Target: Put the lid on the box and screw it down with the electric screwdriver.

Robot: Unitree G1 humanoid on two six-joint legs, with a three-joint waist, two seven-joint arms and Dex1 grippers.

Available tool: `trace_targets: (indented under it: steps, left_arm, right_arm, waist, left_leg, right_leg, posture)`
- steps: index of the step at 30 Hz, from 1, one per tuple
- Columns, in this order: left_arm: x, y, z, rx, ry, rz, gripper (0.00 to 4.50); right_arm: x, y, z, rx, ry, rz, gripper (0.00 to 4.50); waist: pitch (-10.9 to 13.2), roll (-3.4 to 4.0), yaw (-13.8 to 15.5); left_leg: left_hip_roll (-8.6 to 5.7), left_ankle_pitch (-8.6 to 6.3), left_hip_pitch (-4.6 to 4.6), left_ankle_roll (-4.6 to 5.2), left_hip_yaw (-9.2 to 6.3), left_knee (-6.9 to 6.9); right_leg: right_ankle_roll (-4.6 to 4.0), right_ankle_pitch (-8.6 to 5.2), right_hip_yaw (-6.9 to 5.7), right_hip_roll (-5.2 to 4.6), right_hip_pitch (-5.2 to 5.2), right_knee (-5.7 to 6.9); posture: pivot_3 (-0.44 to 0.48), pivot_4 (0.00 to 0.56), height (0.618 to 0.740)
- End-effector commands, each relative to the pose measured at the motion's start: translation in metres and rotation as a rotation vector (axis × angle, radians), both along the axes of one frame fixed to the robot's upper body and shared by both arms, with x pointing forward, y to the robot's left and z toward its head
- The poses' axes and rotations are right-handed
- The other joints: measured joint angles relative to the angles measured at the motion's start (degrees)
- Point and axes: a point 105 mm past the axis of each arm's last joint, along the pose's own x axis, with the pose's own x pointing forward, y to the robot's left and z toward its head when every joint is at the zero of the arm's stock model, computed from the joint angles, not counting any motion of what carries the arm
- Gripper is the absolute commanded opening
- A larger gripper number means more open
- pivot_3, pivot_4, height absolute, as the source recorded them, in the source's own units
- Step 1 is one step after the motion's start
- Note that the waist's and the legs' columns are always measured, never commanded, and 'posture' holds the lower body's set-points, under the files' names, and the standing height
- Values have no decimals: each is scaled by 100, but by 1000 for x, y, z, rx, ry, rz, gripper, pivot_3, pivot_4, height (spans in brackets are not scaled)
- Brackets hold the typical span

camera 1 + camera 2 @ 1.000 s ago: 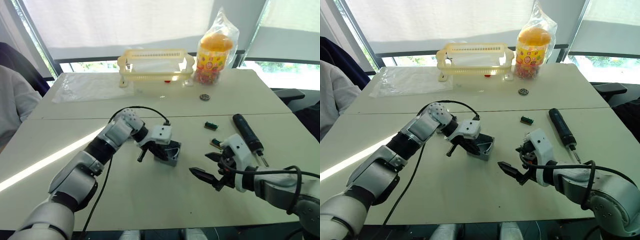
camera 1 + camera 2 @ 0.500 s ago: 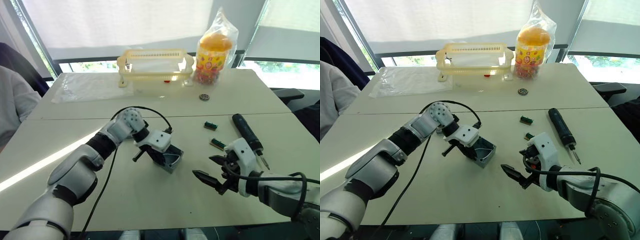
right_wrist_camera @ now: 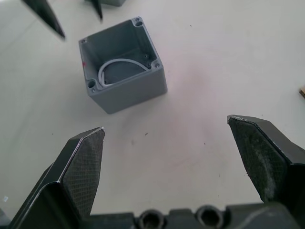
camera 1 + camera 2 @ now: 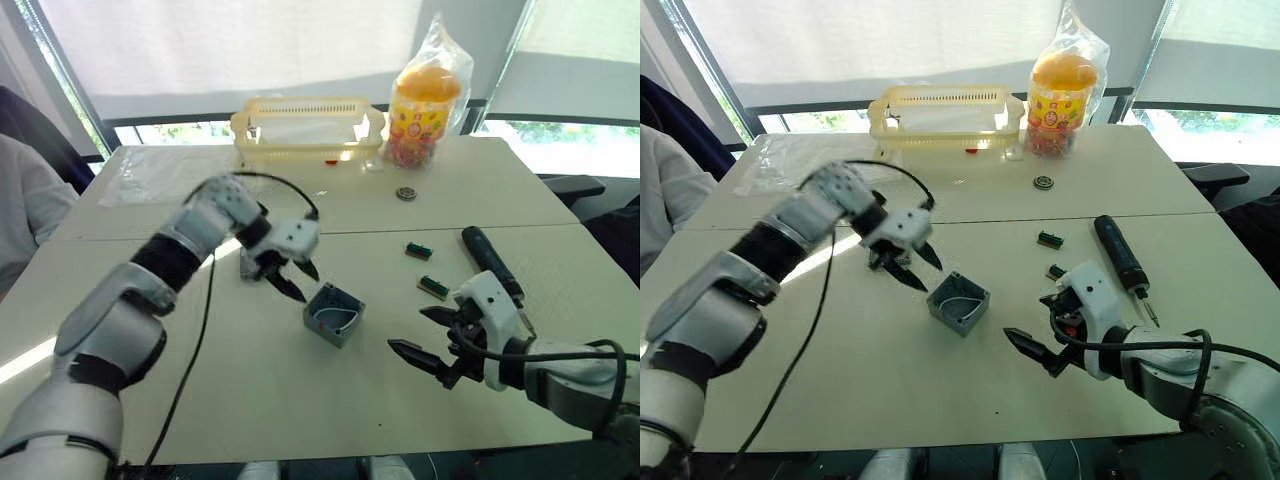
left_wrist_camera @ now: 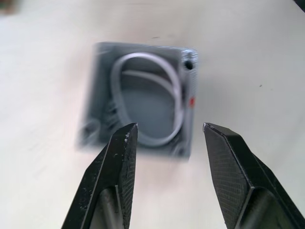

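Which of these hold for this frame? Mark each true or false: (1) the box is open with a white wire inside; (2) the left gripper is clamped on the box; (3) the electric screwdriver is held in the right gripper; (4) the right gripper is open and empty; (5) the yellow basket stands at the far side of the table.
1. True. The box stands open-topped on the table, a white wire looped inside.
2. False. The left gripper is open, off the box.
3. False. The electric screwdriver lies on the table beyond the right gripper.
4. True. Its fingers are spread with nothing between them.
5. True. The yellow basket stands at the far edge beside a bagged jar.
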Motion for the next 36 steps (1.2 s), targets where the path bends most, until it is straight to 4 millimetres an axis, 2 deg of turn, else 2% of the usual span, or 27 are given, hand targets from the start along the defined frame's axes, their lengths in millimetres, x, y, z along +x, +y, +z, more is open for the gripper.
trace_targets:
  steps: [1, 3, 5, 7, 10, 13, 16, 20, 27, 31, 34, 35, 36]
  left_arm:
    - [18, 30, 41, -201, 29, 275, 2339]
    - [43, 58, 42, -284, 16, 570, 2339]
    - [65, 86, 34, -340, 44, 888, 2339]
    - [75, 105, 22, -402, 138, 1164, 2339]
    - [77, 118, 0, -434, 288, 1439, 2339]
    - [75, 117, -19, -403, 419, 1601, 2339]
    - [74, 110, -36, -328, 455, 1659, 2339]
    - [77, 106, -45, -289, 455, 1692, 2339]
    - [83, 89, -65, -177, 400, 1688, 2339]
    - [79, 83, -87, -36, 358, 1650, 2339]
    - [75, 83, -100, 44, 345, 1630, 1497]
    - [74, 83, -103, 61, 341, 1626, 1136]
    - [72, 82, -105, 67, 351, 1627, 566]
  right_arm:
    - [2, 4, 32, 48, -104, 112, 4500]
    - [6, 8, 48, 63, -147, 189, 4500]
    - [15, 12, 59, 50, -188, 254, 4500]
    - [27, 17, 66, 25, -222, 311, 4500]
    - [43, 31, 69, -6, -252, 405, 4500]
    - [54, 44, 64, -51, -265, 486, 4500]
    - [59, 54, 60, -83, -272, 546, 4500]
    - [63, 60, 55, -88, -276, 568, 4500]
    - [59, 60, 46, -45, -269, 521, 4500]
    - [58, 57, 44, -30, -276, 473, 4500]
    - [58, 56, 45, -18, -287, 438, 4500]
    - [58, 55, 45, -15, -288, 427, 4500]
    - [58, 54, 44, -11, -289, 416, 4500]
  waist:
    - [-2, 3, 9]
    - [-1, 3, -6]
    - [-1, 2, -17]
    - [1, -4, -11]
    - [6, -11, 11]
    - [11, -19, 31]
    - [11, -19, 24]
    - [12, -21, 22]
    - [12, -22, 37]
    - [10, -19, 44]
    - [5, -15, 41]
    - [2, -11, 41]
    - [-1, -6, 43]
  left_leg:
    - [0, -1, 3, 2, 0, 2]
    - [-1, -2, 6, 3, 2, 4]
    - [-1, -2, 7, 3, 1, 4]
    - [1, -2, 8, 4, -3, 6]
    - [-1, -2, -2, 4, -8, 10]
    - [-4, -2, -7, 3, -9, 14]
    - [-9, -1, -7, 2, -8, 15]
    - [-10, 0, -7, -1, -8, 14]
    - [-14, 1, -6, -3, -6, 14]
    - [-19, 2, -5, -3, -5, 15]
    - [-20, 2, 6, -3, -5, 14]
    - [-20, 2, 8, -3, -6, 14]
    - [-20, 2, 10, -3, -5, 14]
  right_leg:
    - [3, -2, -1, 0, 5, 0]
    - [5, -3, 0, -1, 8, 1]
    - [6, -3, 0, 0, 7, 2]
    - [9, -5, -2, 3, 6, 9]
    - [12, -6, -4, 4, -2, 13]
    - [13, -6, -7, 1, -4, 13]
    - [14, -6, -7, -3, -4, 14]
    - [13, -5, -8, -4, -6, 17]
    - [13, -5, -8, -8, -4, 17]
    - [13, -4, -8, -12, -3, 19]
    - [13, -5, -8, -14, 6, 22]
    - [13, -5, -8, -14, 8, 22]
    - [13, -5, -7, -14, 11, 22]
  posture:
    - [0, 150, 740]
    - [0, 150, 740]
    - [0, 150, 740]
    - [0, 150, 740]
    - [0, 150, 740]
    - [0, 150, 740]
    - [0, 150, 740]
    - [0, 150, 740]
    - [0, 150, 740]
    - [0, 150, 740]
    - [0, 150, 740]
    - [0, 150, 740]
    - [0, 150, 740]
